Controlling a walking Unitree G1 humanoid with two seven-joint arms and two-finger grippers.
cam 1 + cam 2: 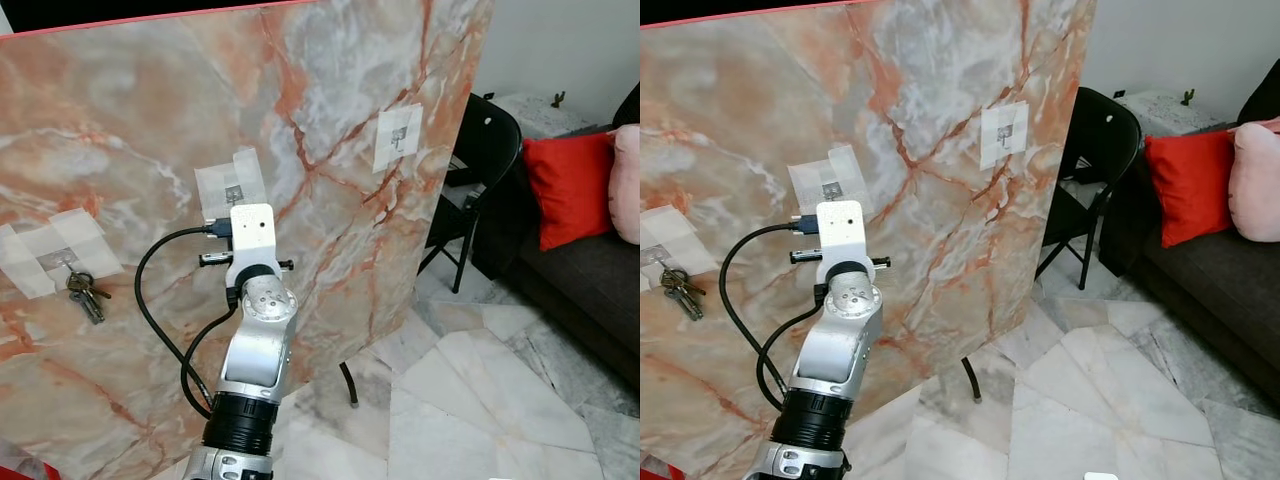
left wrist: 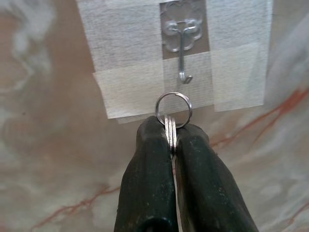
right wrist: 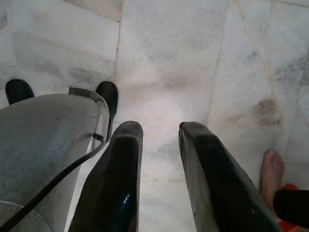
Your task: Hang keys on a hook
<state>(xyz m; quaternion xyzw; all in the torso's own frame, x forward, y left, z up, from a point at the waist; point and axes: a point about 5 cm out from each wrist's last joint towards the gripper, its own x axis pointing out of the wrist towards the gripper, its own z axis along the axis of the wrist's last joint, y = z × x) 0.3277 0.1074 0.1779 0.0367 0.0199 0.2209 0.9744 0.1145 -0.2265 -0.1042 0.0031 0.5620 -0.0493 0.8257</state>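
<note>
The marble board (image 1: 330,180) stands upright before me, and I hold my left arm raised against its face. To my right are a black folding chair (image 1: 480,150) and a dark sofa with a red cushion (image 1: 572,185). Three taped patches on the board each carry a small metal hook; a bunch of other keys (image 1: 85,293) hangs from the leftmost one. My left hand (image 2: 171,140) is pressed together, pinching the keys edge-on, so the ring stands just under the tip of the middle hook (image 2: 182,53), not touching it. My right hand (image 3: 159,130) hangs with fingers spread apart over the pale floor tiles (image 3: 193,58), holding nothing, near a person's bare foot (image 3: 271,169).
</note>
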